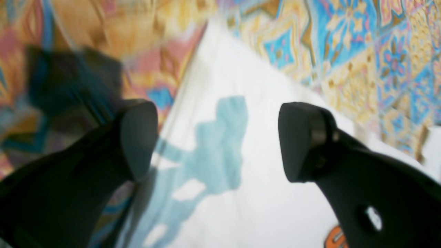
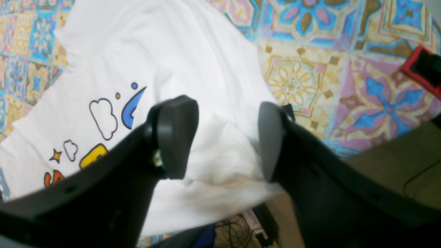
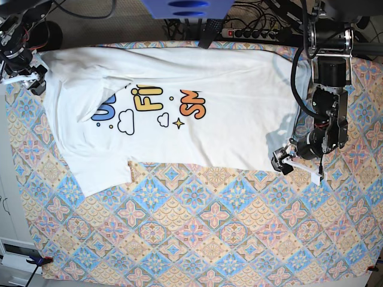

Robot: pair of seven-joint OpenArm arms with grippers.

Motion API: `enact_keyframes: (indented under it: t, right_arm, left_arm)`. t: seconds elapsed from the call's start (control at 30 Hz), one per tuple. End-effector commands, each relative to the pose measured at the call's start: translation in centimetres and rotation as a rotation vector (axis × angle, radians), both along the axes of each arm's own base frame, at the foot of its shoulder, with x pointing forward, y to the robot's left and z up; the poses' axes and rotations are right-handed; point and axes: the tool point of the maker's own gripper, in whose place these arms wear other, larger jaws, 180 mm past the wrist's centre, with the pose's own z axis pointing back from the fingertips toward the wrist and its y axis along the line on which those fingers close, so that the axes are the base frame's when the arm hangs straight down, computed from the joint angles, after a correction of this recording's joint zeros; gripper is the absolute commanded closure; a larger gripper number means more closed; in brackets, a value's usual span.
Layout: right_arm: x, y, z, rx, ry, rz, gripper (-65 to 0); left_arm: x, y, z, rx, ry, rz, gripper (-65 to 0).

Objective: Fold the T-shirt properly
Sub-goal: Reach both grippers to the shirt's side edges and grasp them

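The white T-shirt (image 3: 239, 107) lies spread print-up across the far half of the patterned cloth, one sleeve folded in at the far left. My left gripper (image 3: 286, 162) hovers at the shirt's right edge. In the blurred left wrist view it (image 1: 220, 141) is open above the T-shirt (image 1: 241, 69), where a pale blue shadow falls. My right gripper (image 3: 29, 78) is at the shirt's far-left corner. In the right wrist view it (image 2: 224, 141) stands open over the T-shirt (image 2: 172, 44), with bunched white cloth showing in the gap between its fingers (image 2: 177, 137) at the table's edge.
The colourful tiled tablecloth (image 3: 197, 239) covers the table. A red and black block (image 2: 422, 69) sits at the right of the right wrist view. Cables and a power strip (image 3: 251, 30) run behind the table. A blue object (image 3: 185, 7) hangs at top centre.
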Motion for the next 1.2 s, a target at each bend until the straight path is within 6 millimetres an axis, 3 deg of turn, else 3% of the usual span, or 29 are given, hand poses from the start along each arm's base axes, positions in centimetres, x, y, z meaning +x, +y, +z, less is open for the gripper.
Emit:
enact_keyframes:
  t: [0.0,0.17,0.3,0.43,0.53,0.67,0.77,0.87,0.97,1.17]
  right_arm:
    - [1.0,-0.2,1.1,-0.025,-0.033,0.023,-30.7]
    - [2.8,0.3,1.6,-0.025,-0.067,0.052,-30.7]
    - [3.0,0.4,1.7,-0.023,-0.071,0.056,-30.7]
    - [3.4,0.4,1.8,-0.024,-0.079,0.056,-30.7]
    - [4.1,0.3,2.3,-0.026,-0.101,0.057,-30.7]
    - [4.9,-0.1,2.8,-0.037,-0.118,0.061,-30.7]
    - [6.8,-0.3,4.0,-0.063,-0.147,0.097,-30.7]
    - [8.0,-0.7,4.2,-0.106,-0.124,0.131,-30.7]
    - [8.7,-1.1,2.8,-0.125,-0.068,0.137,-30.8]
    - [14.0,-0.7,1.8,-0.132,-0.017,0.273,-31.1]
  left_arm:
    - [1.6,0.4,1.3,0.018,-0.042,-0.006,-54.0]
    - [2.3,-0.7,-0.7,0.036,-0.011,-0.022,-54.0]
    - [2.1,-1.0,-2.0,0.056,0.009,-0.026,-53.9]
    - [1.7,-2.6,-3.0,0.039,0.028,-0.044,-51.9]
    - [1.6,-4.0,-3.1,0.011,0.022,-0.071,-40.0]
    - [1.2,-5.4,-3.2,-0.027,0.035,-0.133,-12.2]
    - [1.4,-5.6,-2.8,-0.028,0.021,-0.141,0.0]
    - [1.1,-5.9,-2.4,-0.025,0.003,-0.157,-0.3]
    - [0.7,-5.2,-1.5,0.0,-0.028,-0.175,-0.3]
    - [-0.8,-4.2,-0.6,0.043,-0.06,-0.207,-0.3]
